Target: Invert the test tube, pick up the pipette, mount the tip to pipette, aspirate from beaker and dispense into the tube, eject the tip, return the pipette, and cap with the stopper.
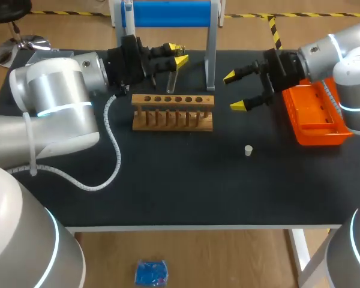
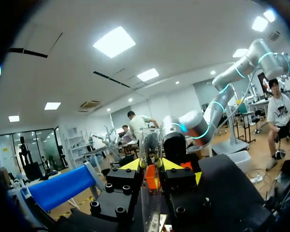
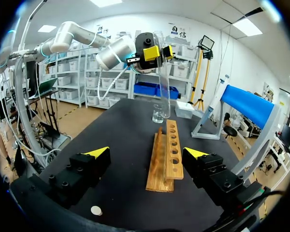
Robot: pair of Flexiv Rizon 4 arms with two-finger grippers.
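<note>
Stopper (image 1: 248,150) on table (image 1: 168,192), test tube (image 2: 150,142) in left jaws

clear test tube (image 1: 171,81), vertical, aloft

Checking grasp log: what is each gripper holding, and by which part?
Left gripper holds the clear glass test tube near its upper end; right gripper holds nothing.

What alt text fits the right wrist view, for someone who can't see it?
The left gripper holds a clear glass test tube vertically above the black table, beyond the far end of a wooden rack with a row of holes. The rack lies ahead of the open right gripper, and a small white stopper sits beside it.
</note>
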